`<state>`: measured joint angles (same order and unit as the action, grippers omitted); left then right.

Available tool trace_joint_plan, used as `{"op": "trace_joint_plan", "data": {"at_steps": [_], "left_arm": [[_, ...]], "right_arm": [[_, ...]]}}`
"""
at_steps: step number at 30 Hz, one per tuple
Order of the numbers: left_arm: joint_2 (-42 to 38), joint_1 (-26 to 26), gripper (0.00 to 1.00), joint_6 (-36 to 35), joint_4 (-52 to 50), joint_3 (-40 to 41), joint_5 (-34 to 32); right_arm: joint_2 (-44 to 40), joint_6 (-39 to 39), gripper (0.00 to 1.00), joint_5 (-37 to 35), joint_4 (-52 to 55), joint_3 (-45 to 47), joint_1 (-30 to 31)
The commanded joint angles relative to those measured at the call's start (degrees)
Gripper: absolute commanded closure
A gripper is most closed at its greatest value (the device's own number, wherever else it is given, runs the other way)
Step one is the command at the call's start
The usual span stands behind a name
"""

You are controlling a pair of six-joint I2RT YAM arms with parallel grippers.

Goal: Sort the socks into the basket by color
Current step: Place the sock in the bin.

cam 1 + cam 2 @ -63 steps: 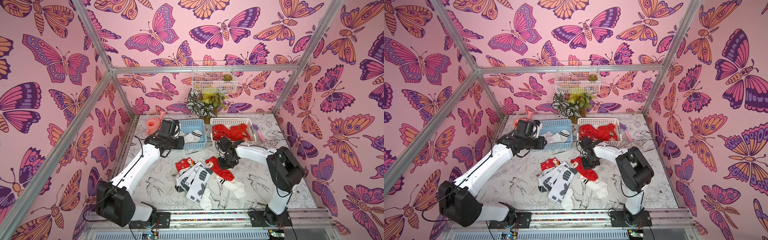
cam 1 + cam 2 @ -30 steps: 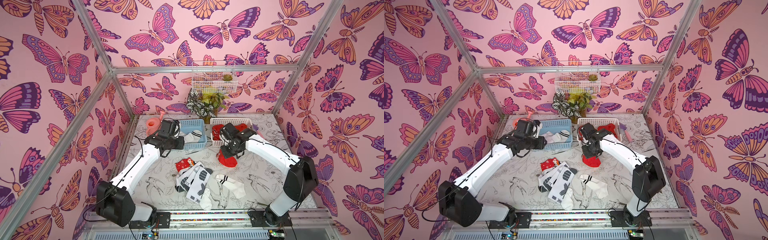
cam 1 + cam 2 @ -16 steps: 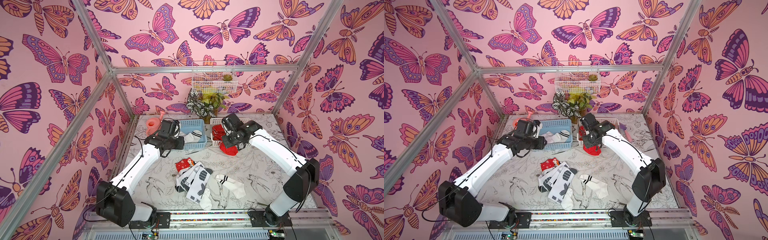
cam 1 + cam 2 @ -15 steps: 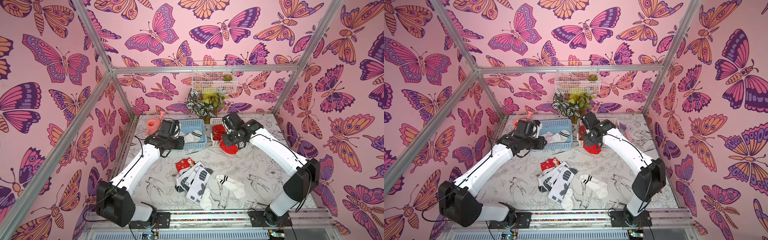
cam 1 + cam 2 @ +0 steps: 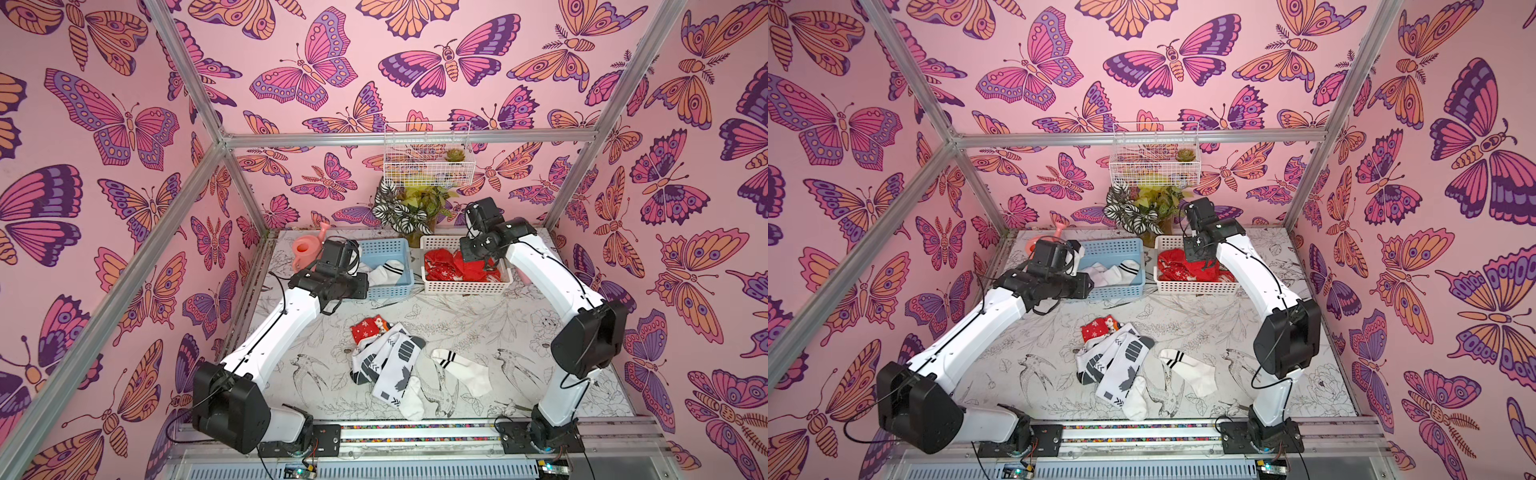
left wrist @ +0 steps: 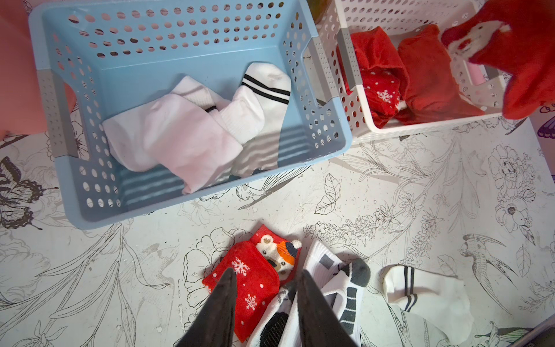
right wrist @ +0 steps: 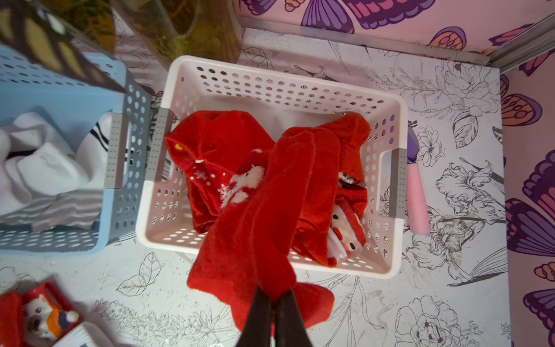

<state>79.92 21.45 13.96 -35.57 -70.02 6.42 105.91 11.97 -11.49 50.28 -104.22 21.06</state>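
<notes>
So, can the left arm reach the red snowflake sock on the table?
Probably yes: the open, empty left claw points at the red snowflake-patterned fabric sock, which lies mostly uncovered.

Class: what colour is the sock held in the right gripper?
Red. The sock shows best in the right wrist view.

both top views look down from high in front; close wrist views share the white basket.

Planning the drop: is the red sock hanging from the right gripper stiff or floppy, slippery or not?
Likely floppy: the red sock drapes limp from the shut right gripper. Probably light, since a pinch at one end carries it. Its fuzzy pile looks grippy, so slipping seems unlikely.
</notes>
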Motion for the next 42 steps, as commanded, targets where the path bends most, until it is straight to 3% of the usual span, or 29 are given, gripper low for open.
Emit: {"op": "trace_joint_plan", "data": {"at_steps": [1, 20, 42], "left_arm": [[-0.73, 0.34, 0.63, -0.69, 0.34, 0.83, -0.02], [-0.24, 0.34, 0.63, -0.97, 0.33, 0.94, -0.46], [-0.12, 0.34, 0.63, -1.05, 0.33, 0.92, -0.53]], "right_arm": [[2.11, 0.36, 1.0, 1.8, -2.3, -2.27, -2.09], [9.9, 2.11, 1.0, 5.38, -10.94, -2.23, -6.11], [15.77, 3.84, 1.0, 6.38, -8.64, -1.21, -7.65]]}}
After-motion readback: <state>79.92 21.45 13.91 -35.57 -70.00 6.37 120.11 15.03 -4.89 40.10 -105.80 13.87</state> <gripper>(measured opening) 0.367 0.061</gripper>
